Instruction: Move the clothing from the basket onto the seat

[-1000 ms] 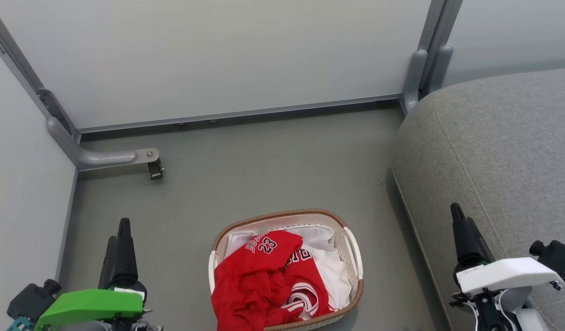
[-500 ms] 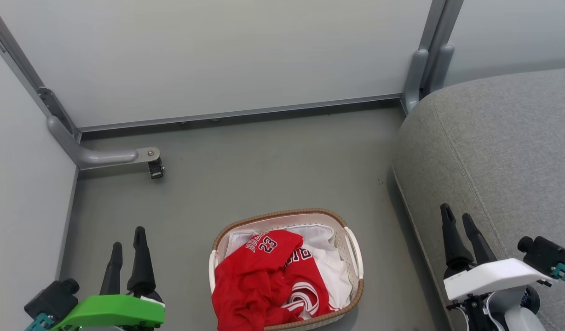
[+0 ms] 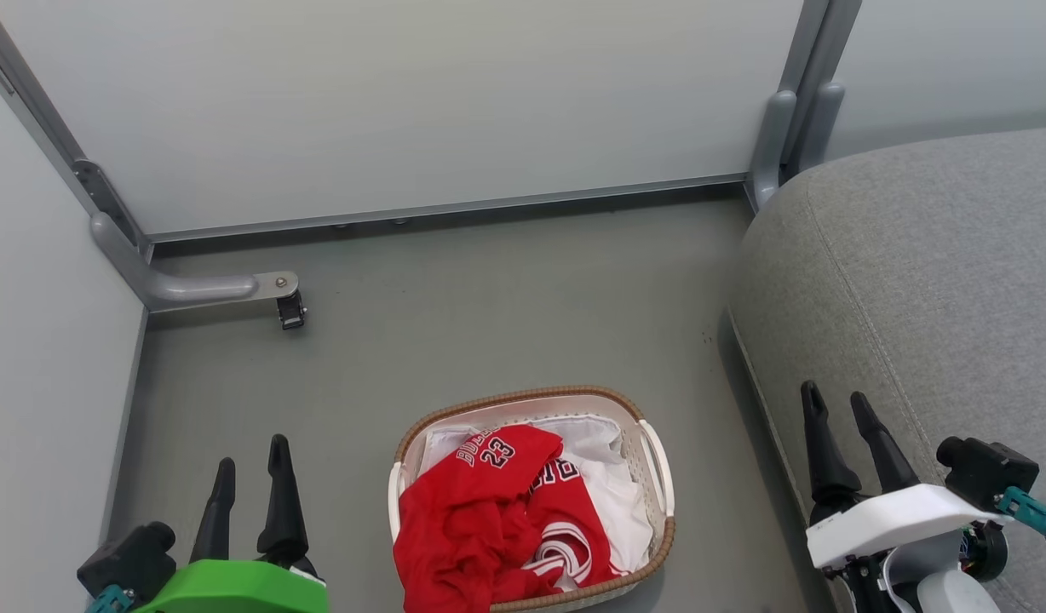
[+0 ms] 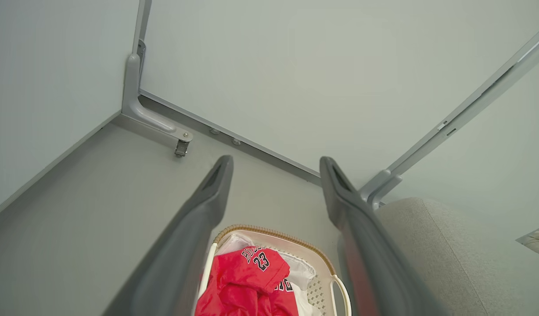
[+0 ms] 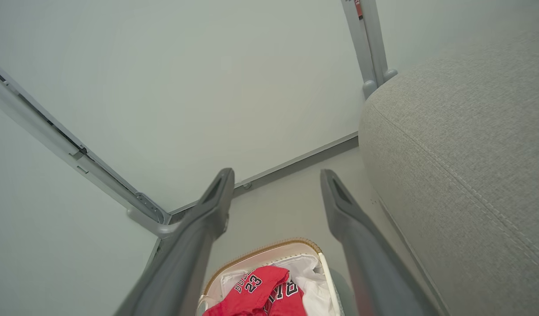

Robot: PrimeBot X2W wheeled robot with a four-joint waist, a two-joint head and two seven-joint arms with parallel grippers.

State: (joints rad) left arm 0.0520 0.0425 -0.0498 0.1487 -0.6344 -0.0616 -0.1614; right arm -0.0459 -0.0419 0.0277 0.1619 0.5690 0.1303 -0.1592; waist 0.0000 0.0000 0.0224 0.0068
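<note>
Both sets of fingers stand apart, empty: left gripper (image 3: 250, 455) left of the basket (image 3: 523, 397), right gripper (image 3: 832, 396) right of it. The clothing (image 3: 489, 519) lies inside, over white cloth (image 3: 612, 485); pinch too deep and you could lift that cloth or the basket.

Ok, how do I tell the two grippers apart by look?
Left gripper: two long, dark, tapered fingers rising from a bright green cover. Right gripper: the same fingers, but a white cover. Beside each cover sits a black camera block with a teal plug.
</note>
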